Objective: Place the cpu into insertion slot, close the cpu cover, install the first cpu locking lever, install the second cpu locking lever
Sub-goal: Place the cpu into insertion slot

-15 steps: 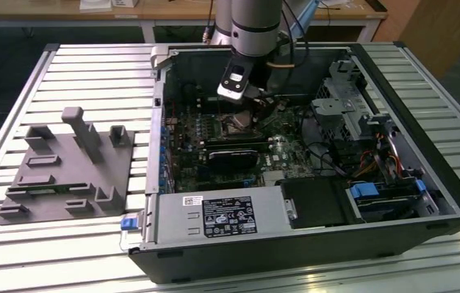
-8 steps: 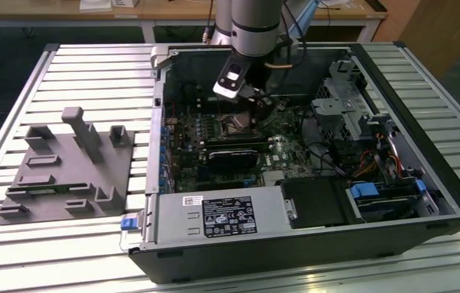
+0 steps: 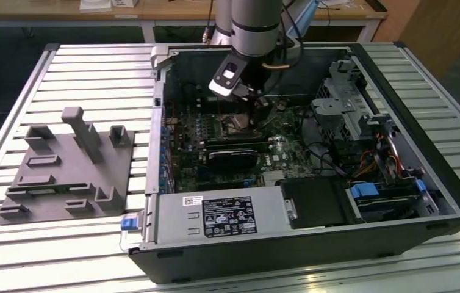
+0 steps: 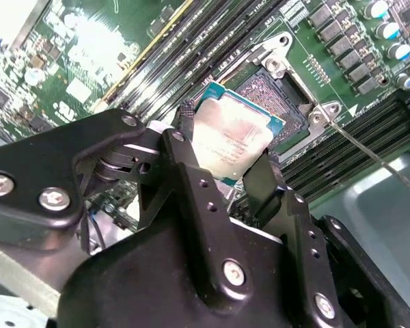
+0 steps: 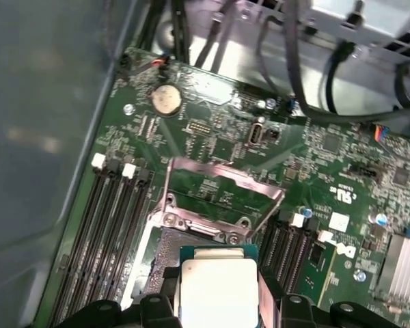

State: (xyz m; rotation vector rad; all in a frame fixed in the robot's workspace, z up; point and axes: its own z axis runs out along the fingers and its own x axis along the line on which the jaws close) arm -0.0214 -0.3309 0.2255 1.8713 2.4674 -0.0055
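Your gripper (image 4: 225, 142), jaws clamped on the cpu (image 4: 236, 126), holds it just above the slot (image 4: 268, 92); the cpu is not yet seated, the cover (image 5: 215, 169) stands open, and both levers (image 4: 372, 156) look undone.

Nothing legible enough to spell out. In the exterior view, a black label (image 3: 228, 217) with white print and small symbols on the grey metal box (image 3: 173, 224) inside the open case, characters too small to make out. A white barcode sticker (image 3: 193, 200) just beside it, equally unreadable. In the second wrist view, faint lines of print across the cpu (image 4: 231, 133), too washed out by glare to read. In the first wrist view, white silk-screened marks and a small white sticker (image 5: 339, 221) on the green circuit board (image 5: 212, 137), none decipherable.
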